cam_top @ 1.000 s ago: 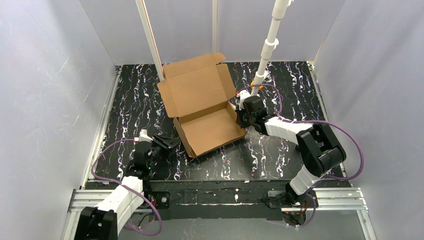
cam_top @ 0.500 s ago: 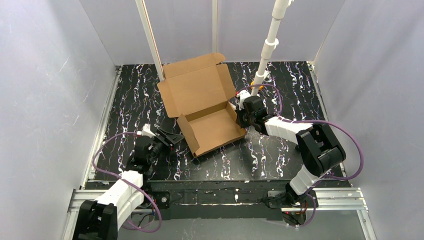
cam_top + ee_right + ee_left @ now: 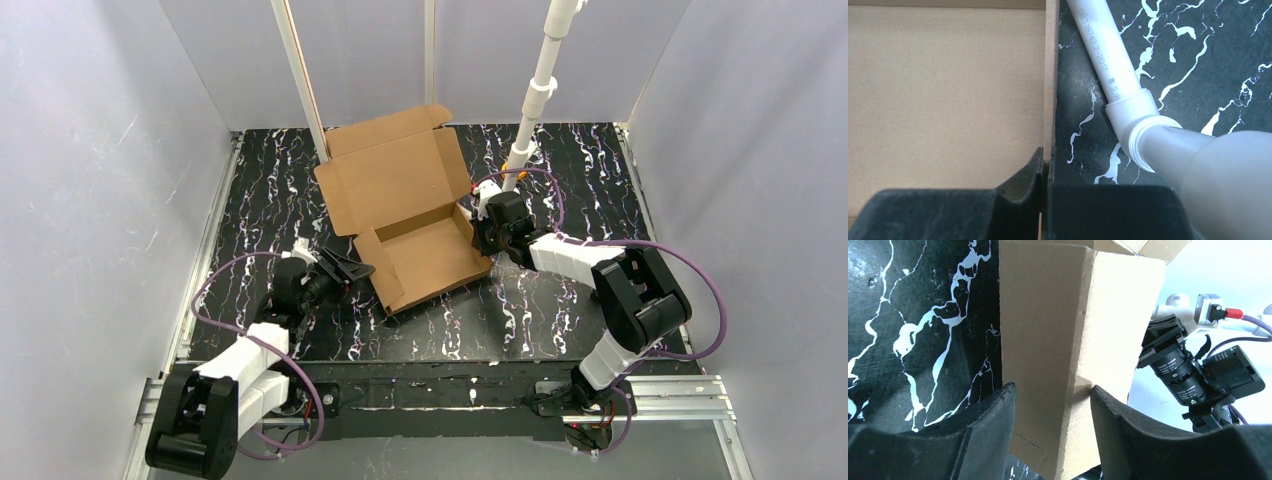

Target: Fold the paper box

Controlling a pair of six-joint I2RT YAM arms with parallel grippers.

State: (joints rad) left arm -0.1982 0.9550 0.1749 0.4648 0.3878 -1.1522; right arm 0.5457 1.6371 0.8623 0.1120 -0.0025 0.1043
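Top external view: the left gripper (image 3: pixel 352 268) has been brought up to the left wall of the paper box (image 3: pixel 405 190).

Over the last second the left gripper has been carried from the lower left of the frame up and to the right, and its jaws have been spread. In the left wrist view the standing cardboard wall is framed in the gap between them, though contact with the pads cannot be confirmed. The box is left unmoved at the upper centre of the marbled table (image 3: pixel 560 160), lid laid open toward the top. Its right wall is kept pinched by the closed right gripper (image 3: pixel 478 235), beside the white pipe (image 3: pixel 535 95). A grasp on the left wall is judged to be the step in hand, with the lid not yet folded.
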